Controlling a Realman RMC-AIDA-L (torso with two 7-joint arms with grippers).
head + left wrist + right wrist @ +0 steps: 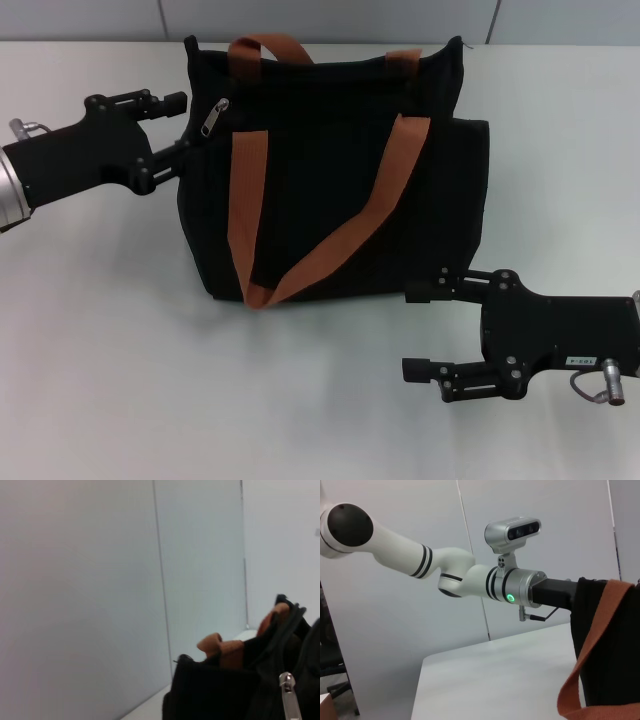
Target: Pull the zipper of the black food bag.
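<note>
The black food bag [330,190] stands upright mid-table, with rust-orange straps [243,190] down its face. The silver zipper [215,117] hangs at the bag's upper left corner and also shows in the left wrist view [289,696]. My left gripper [180,127] is open at the bag's left side, its jaws just left of the zipper and empty. My right gripper [418,331] is open and empty on the table, by the bag's lower right corner. The bag also shows in the left wrist view [210,695] and the right wrist view [602,635].
The white table [200,400] spreads around the bag. A grey panelled wall [330,18] runs behind it. The right wrist view shows my left arm [465,575] reaching to the bag.
</note>
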